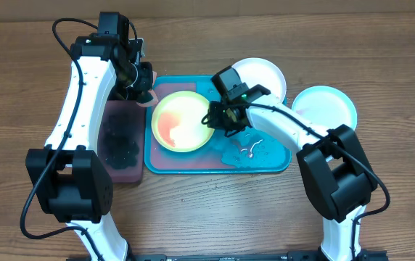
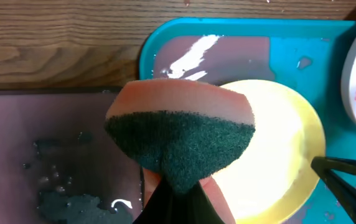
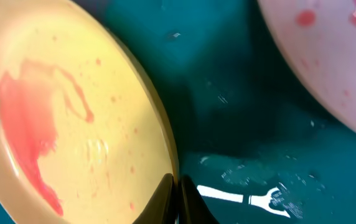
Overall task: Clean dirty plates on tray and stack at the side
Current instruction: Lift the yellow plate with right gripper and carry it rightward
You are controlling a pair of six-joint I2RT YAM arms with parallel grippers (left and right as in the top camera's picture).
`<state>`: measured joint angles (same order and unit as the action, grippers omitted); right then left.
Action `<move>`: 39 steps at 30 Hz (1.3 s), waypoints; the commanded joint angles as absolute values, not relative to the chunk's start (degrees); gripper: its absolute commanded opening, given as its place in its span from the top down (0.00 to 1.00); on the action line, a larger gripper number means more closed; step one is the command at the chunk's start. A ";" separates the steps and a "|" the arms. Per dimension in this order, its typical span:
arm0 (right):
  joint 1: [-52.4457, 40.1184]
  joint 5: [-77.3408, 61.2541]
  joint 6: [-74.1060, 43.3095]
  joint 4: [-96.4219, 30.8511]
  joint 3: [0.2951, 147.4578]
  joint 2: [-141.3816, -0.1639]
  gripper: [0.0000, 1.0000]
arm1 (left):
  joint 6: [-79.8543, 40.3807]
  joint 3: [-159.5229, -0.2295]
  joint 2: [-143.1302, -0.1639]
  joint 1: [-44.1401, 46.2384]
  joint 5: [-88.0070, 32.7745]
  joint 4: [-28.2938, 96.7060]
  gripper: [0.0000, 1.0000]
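Note:
The yellow-green plate (image 1: 182, 121) lies on the left half of the teal tray (image 1: 265, 163), with a red smear on its left side (image 3: 28, 124). My right gripper (image 1: 215, 116) is shut, empty, at the plate's right rim (image 3: 177, 186). My left gripper (image 1: 141, 90) is shut on a sponge (image 2: 181, 134), pink on top with a green scouring face, held above the tray's far left corner beside the plate (image 2: 277, 149). The white plate (image 1: 262, 74) rests on the tray's far right corner and shows red smears (image 3: 327, 50). The light blue plate (image 1: 325, 107) lies on the table to the right of the tray.
A dark purple tray (image 1: 120, 141) with dark wet patches sits against the teal tray's left side (image 2: 60, 155). The teal tray floor holds a pinkish wet film (image 2: 228, 53) and water puddles (image 1: 247, 148). Bare wooden table surrounds both trays.

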<state>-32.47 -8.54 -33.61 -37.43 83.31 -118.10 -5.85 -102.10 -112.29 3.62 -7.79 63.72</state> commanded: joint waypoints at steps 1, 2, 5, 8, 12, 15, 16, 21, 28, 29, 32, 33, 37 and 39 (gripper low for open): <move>-34.15 -5.41 -34.37 -36.86 84.82 -120.36 0.96 | -6.46 -103.33 -112.20 3.22 -6.37 63.83 0.96; -34.41 -5.61 -34.57 -36.67 84.82 -120.55 0.95 | -6.46 -103.33 -112.20 3.22 -6.37 63.83 0.96; -34.44 -5.58 -35.66 -36.60 84.82 -121.01 0.92 | -6.42 -103.33 -112.20 3.22 -6.31 63.99 0.96; -34.46 -5.63 -36.05 -36.53 84.82 -121.58 0.90 | -6.44 -103.33 -112.20 3.22 -5.74 64.07 0.96; -34.46 -6.04 -36.12 -36.49 84.82 -121.64 0.87 | -6.44 -103.33 -112.20 3.22 -5.74 64.05 0.96; -34.46 -6.07 -36.25 -36.51 84.82 -121.64 0.88 | -6.44 -103.33 -112.20 3.22 -5.74 64.07 0.96; -34.46 -6.11 -36.23 -36.56 84.82 -121.64 0.95 | -6.42 -103.33 -112.20 3.22 -5.72 64.05 0.96; -34.00 -6.33 -35.46 -40.88 86.89 -119.52 0.96 | -6.44 -103.33 -112.20 3.22 -4.43 64.20 0.96; -34.74 10.22 -29.85 -48.25 90.26 -110.76 0.96 | -6.44 -103.33 -112.20 3.22 -4.43 64.29 0.96; -35.22 13.06 -28.80 -48.80 90.26 -109.40 0.96 | -6.44 -103.33 -112.20 3.22 -4.43 64.29 0.96; -37.65 25.21 -27.55 -50.83 90.26 -106.48 0.96 | -6.44 -103.33 -112.20 3.22 -4.45 64.27 0.96; -38.41 28.67 -27.55 -51.37 90.26 -106.04 0.96 | -6.44 -103.33 -112.20 3.22 -4.45 64.27 0.96; -42.52 43.31 -27.59 -53.67 90.26 -105.16 0.96 | -6.44 -103.33 -112.20 3.22 -4.43 64.25 0.96; -45.15 51.18 -27.68 -54.87 90.26 -105.16 0.96 | -6.44 -103.33 -112.20 3.22 -4.43 64.27 0.96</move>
